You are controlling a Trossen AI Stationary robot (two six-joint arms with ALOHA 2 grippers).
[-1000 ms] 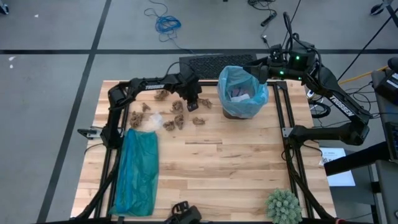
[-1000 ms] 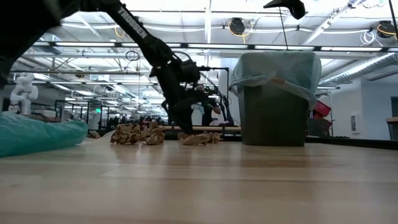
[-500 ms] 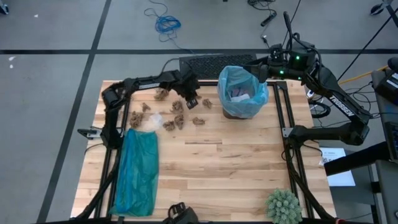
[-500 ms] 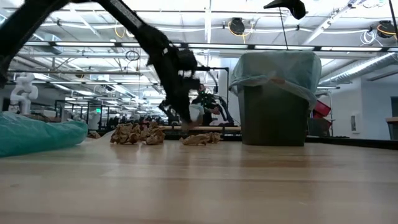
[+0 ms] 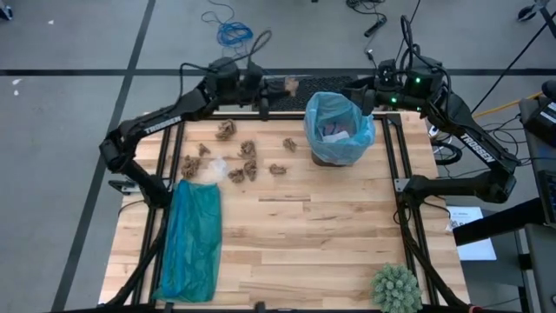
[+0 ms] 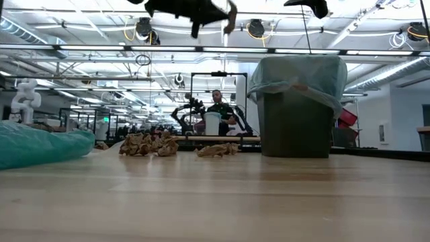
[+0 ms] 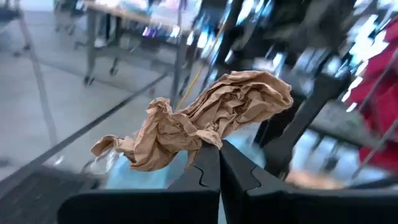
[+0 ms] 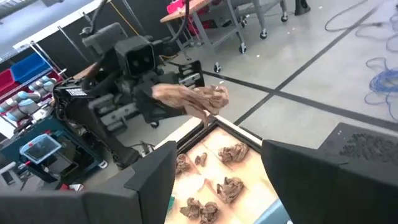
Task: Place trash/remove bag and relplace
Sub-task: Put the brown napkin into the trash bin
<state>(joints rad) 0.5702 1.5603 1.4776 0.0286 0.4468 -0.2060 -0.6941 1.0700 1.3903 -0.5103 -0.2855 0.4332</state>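
The left gripper is raised above the far edge of the table, at roughly 11 o'clock from the table's centre, with its fingers pressed together on a crumpled brown paper scrap — the scrap hangs out past the fingertips, clear of the tabletop. In the low view the same gripper sits high up, well above the table surface. The dark bin stands at about 1 o'clock on the table, lined with the pale blue bag, whose rim is folded over the bin's top edge; the held scrap is just beside the bin's 10 o'clock side, above the level of its rim. The right gripper waits at the bin's far side, near 12 o'clock of the bin, with its fingers set apart and nothing between them. More brown scraps lie scattered on the table at about 10 o'clock — a white paper wad lies among them. A teal-green plastic bag lies flat at 8 o'clock, and a spiky green ball sits at 5 o'clock.
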